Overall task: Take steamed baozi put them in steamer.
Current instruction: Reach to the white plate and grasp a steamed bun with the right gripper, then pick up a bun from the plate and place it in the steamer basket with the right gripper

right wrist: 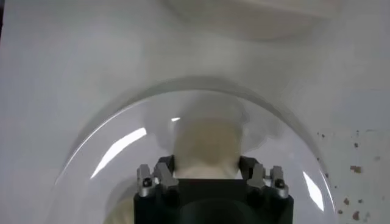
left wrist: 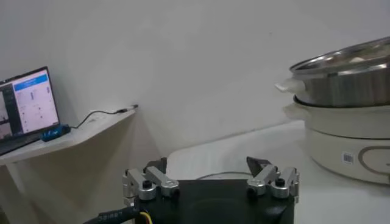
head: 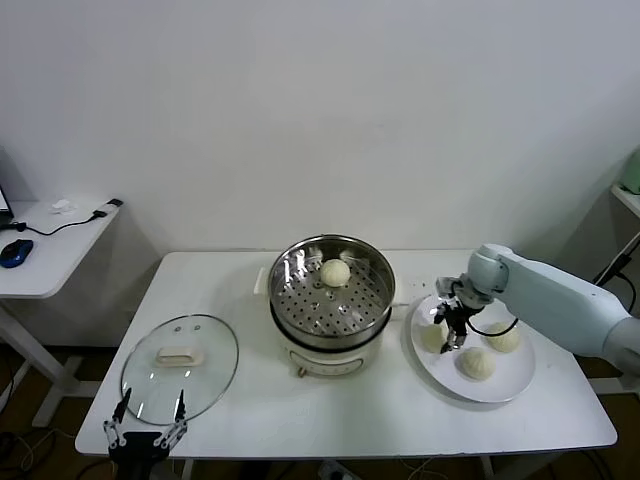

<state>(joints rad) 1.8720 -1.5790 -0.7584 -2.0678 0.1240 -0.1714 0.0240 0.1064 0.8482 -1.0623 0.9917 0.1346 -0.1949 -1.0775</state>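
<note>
Right claw hides baozi underside.

Plain white wall, side desk

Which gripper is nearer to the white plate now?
Right. The right gripper is over the white plate, around a bun; the left gripper waits by the glass lid.

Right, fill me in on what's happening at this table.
The right gripper is down at the white plate, its jaws either side of a steamed baozi. Two more buns sit on that plate, and one already lies in the steamer. The glass lid rests on the table. The left gripper waits open near the lid.
</note>
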